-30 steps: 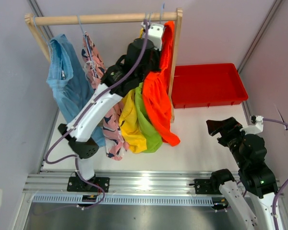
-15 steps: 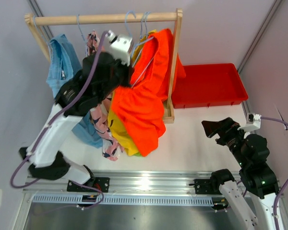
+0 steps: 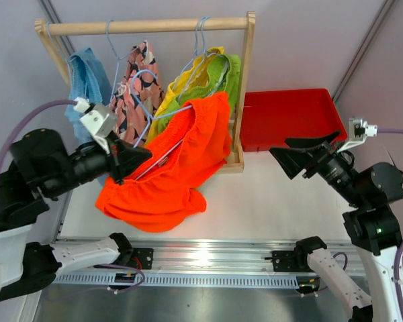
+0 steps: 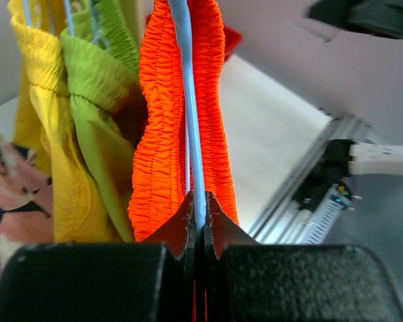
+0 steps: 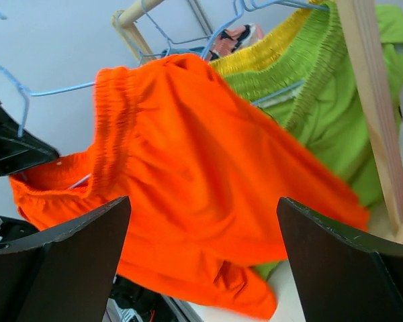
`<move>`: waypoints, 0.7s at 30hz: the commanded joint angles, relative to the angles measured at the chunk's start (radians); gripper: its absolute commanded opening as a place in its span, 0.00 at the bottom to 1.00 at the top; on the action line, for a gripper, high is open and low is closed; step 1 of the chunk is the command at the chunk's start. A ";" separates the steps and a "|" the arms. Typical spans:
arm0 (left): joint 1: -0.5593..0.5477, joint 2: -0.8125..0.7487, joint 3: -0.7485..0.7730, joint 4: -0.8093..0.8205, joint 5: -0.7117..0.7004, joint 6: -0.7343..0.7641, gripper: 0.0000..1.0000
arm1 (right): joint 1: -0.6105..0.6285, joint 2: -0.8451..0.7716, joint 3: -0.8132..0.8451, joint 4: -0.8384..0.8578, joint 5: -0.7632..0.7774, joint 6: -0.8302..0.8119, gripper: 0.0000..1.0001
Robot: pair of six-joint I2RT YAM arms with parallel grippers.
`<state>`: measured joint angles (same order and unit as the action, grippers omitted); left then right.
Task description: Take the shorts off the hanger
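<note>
Fingers [image 4: 176, 231] of the left gripper [image 4: 197, 220] pinch tight on the blue wire hanger [image 4: 189, 100] that carries the orange shorts [image 3: 171, 171]. The right gripper [image 3: 297, 154] hovers at 3 o'clock in the overhead view, its fingers [image 5: 67, 268] spread wide with nothing gripped. The white table [image 3: 282, 201] fills the middle of the scene. A wooden rack [image 3: 154, 27] spans its far side from 10 to 1 o'clock, and a red bin [image 3: 289, 121] sits just beside the rack's right post at 2 o'clock.

The orange shorts, the largest splash of colour, hang in front of the rack and below its rail, spreading from the centre toward 8 o'clock. Their waistband is threaded on the hanger and their lower folds hang in the air above the table top. The left gripper holds the hanger from 9 o'clock, well apart from the rail.

Four more pairs hang on the rail: a light blue pair [image 3: 86, 79] at 10 o'clock and a pink pair with dark print [image 3: 136, 84] beside it, then a yellow pair [image 3: 177, 90] and a lime green pair [image 3: 221, 74] near 12 o'clock, close against the right post.

From the left wrist, the gathered orange waistband runs up both sides of the thin blue wire, with the lime green and yellow waistbands at its 9 o'clock. From the right wrist, orange fabric fills the view between the two dark fingers.
</note>
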<state>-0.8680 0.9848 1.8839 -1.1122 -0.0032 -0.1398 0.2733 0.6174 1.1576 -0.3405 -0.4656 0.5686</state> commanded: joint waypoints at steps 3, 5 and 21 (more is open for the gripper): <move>-0.006 -0.038 0.087 0.064 0.192 -0.047 0.00 | 0.012 0.107 0.077 0.122 -0.097 -0.029 1.00; -0.006 -0.034 0.090 0.071 0.215 -0.052 0.00 | 0.023 0.131 0.070 0.165 -0.096 -0.006 0.99; -0.006 0.008 0.109 0.124 0.249 -0.080 0.00 | 0.466 0.277 0.004 0.287 0.246 -0.156 0.02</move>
<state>-0.8688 0.9977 1.9793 -1.1164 0.2485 -0.1951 0.7074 0.9001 1.1641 -0.1043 -0.3164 0.4614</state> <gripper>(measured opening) 0.036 0.351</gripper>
